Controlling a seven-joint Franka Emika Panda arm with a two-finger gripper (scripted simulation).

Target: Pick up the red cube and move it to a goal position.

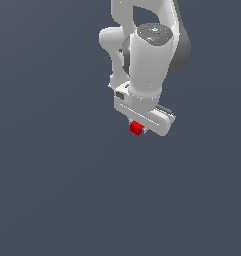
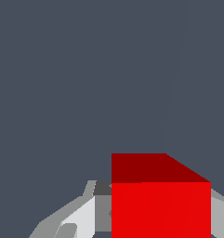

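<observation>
The arm hung over a plain dark floor, wrist pointed down, with the gripper at its lower end. The cube sat just under the white gripper body, showing as a small red block at the body's lower edge in the exterior view. In the wrist view the cube filled much of the frame close to the lens, with a finger showing grey-white beside it and another sliver of grey on its far side; that placement fits a cube lodged between the jaws. The hand therefore read as closed around the cube, though the contact faces themselves were hidden by the cube, so the grip is inferred rather than seen outright. No shadow or floor contact could be made out under the cube, so I could not tell whether it was lifted or resting on the floor. Holding it centred under the wrist would keep the load in line with the arm for carrying. No goal marker was visible in either view, so how far the cube stood from its target could not be judged.
</observation>
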